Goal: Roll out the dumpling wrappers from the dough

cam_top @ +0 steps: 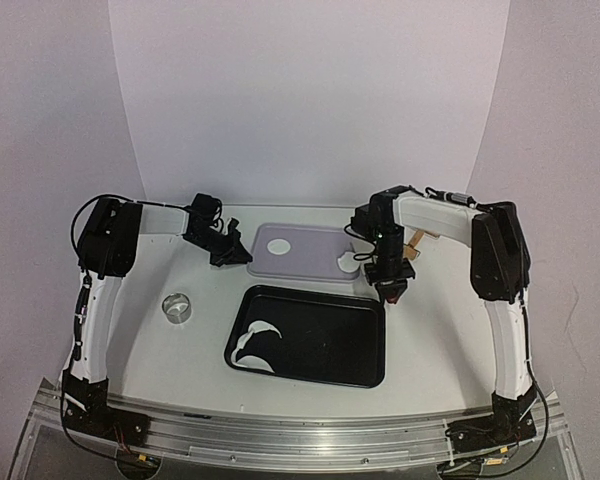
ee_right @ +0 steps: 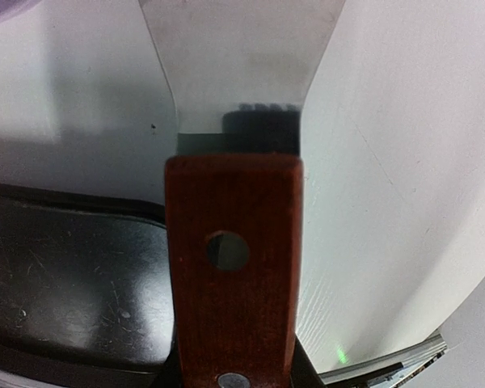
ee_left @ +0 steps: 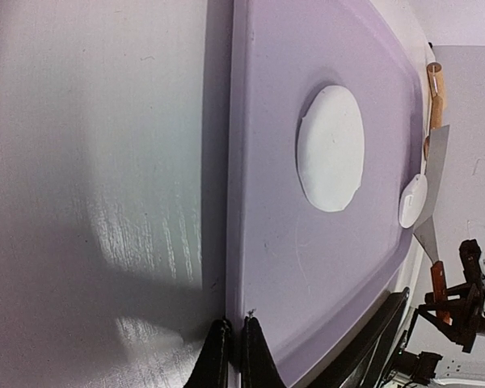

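A round white dumpling wrapper [ee_left: 331, 148] lies flat on the purple board [ee_left: 307, 267]; it shows faintly in the top view [cam_top: 278, 246]. A small white roundish piece of dough [ee_left: 412, 200] sits at the board's right edge on the scraper blade [ee_left: 436, 162]; it also shows in the top view [cam_top: 346, 265]. Curved white dough strips [cam_top: 255, 342] lie in the black tray [cam_top: 350, 350]. My left gripper [ee_left: 234, 360] is pinched on the board's left edge. My right gripper [ee_right: 233, 373] is shut on the scraper's red-brown wooden handle [ee_right: 230, 267], blade [ee_right: 242, 56] pointing toward the board.
A wooden rolling pin [cam_top: 417, 240] lies right of the board, behind my right gripper [cam_top: 392, 285]. A metal ring cutter [cam_top: 178, 306] stands on the table left of the black tray. The black tray's corner [ee_right: 65, 275] lies just under the scraper handle.
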### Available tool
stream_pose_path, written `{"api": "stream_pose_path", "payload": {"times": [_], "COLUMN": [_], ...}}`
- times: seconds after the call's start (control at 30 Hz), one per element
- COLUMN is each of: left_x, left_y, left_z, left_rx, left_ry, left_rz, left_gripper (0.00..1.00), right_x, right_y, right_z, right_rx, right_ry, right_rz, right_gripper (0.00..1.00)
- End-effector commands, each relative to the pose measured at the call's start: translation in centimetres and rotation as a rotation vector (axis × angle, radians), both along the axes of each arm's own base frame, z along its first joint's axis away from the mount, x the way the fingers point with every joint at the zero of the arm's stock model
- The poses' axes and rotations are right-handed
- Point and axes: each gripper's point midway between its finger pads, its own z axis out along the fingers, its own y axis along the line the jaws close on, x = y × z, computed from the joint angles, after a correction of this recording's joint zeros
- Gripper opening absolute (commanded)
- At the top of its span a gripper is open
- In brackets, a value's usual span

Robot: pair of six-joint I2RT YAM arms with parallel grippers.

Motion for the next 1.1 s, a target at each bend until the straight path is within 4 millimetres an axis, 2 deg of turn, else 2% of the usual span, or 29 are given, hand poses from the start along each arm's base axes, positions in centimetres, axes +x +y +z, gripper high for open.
{"api": "stream_pose_path", "payload": {"times": [0.0, 0.23, 0.33, 0.43, 0.57, 0.67, 0.87, 0.97, 1.07], "left_x": [0.2, 0.1, 0.1, 0.1, 0.1, 0.1, 0.1, 0.0, -0.2], "left_y": [-1.1, -1.4, -1.4, -1.3, -1.4, -1.5, -1.5, -1.6, -1.7], "left_z": [3.7, 3.6, 3.6, 3.7, 3.5, 3.6, 3.5, 3.0, 2.4], "left_rx": [-0.041, -0.050, -0.049, -0.049, -0.052, -0.054, -0.053, -0.055, -0.061], "left_ry": [-0.057, -0.052, -0.055, -0.057, -0.052, -0.054, -0.049, -0.034, -0.012], "left_rz": [-0.006, -0.011, -0.014, -0.014, -0.012, -0.014, -0.012, -0.010, -0.008], "left_gripper": [0.00, 0.00, 0.00, 0.00, 0.00, 0.00, 0.00, 0.00, 0.00], "right_x": [-7.4, -5.6, -4.9, -3.8, -2.3, -2.0, -1.7, -1.1, -0.9], "right_y": [-3.2, -0.9, -0.9, -0.5, 1.4, 1.9, -0.2, -2.8, -6.0], "right_z": [5.7, 4.4, 4.3, 4.6, 5.2, 5.8, 7.7, 8.5, 8.3], "right_rx": [-0.173, -0.140, -0.155, -0.147, -0.077, -0.062, -0.091, -0.095, -0.075], "right_ry": [0.300, 0.285, 0.271, 0.230, 0.169, 0.142, 0.094, 0.087, 0.124], "right_rz": [0.007, 0.044, 0.063, 0.080, 0.082, 0.090, 0.090, 0.051, -0.017], "right_gripper": [0.00, 0.00, 0.00, 0.00, 0.00, 0.00, 0.00, 0.00, 0.00]}}
